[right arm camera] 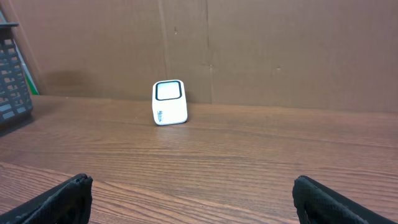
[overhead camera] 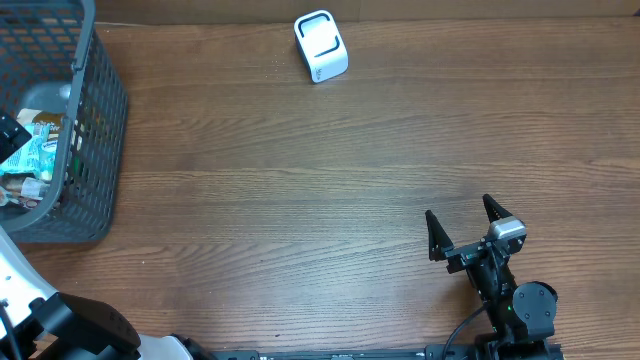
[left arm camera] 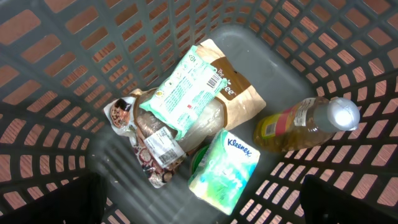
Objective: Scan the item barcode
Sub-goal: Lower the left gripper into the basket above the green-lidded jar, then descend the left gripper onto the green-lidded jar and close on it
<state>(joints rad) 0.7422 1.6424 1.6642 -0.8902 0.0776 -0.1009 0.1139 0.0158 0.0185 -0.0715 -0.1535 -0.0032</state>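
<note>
Several items lie in the grey mesh basket [overhead camera: 95, 150] at the table's left edge. Seen from the left wrist, they are a green wipes pack [left arm camera: 186, 90] on a brown bag [left arm camera: 239, 93], a Kleenex pack [left arm camera: 225, 171], a bottle of yellow liquid [left arm camera: 305, 121] and a snack bag [left arm camera: 149, 146] with a white label. My left gripper [left arm camera: 199, 186] hangs open above them, holding nothing. The white scanner [overhead camera: 321, 46] stands at the table's far edge, also seen as the scanner [right arm camera: 170, 102] from the right wrist. My right gripper [overhead camera: 458, 208] is open and empty near the front right, facing the scanner.
A brown cardboard wall [right arm camera: 261, 43] rises behind the scanner. Bare wooden tabletop [overhead camera: 300, 190] lies between the basket, the scanner and my right arm. The basket's corner [right arm camera: 12, 81] shows at the left in the right wrist view.
</note>
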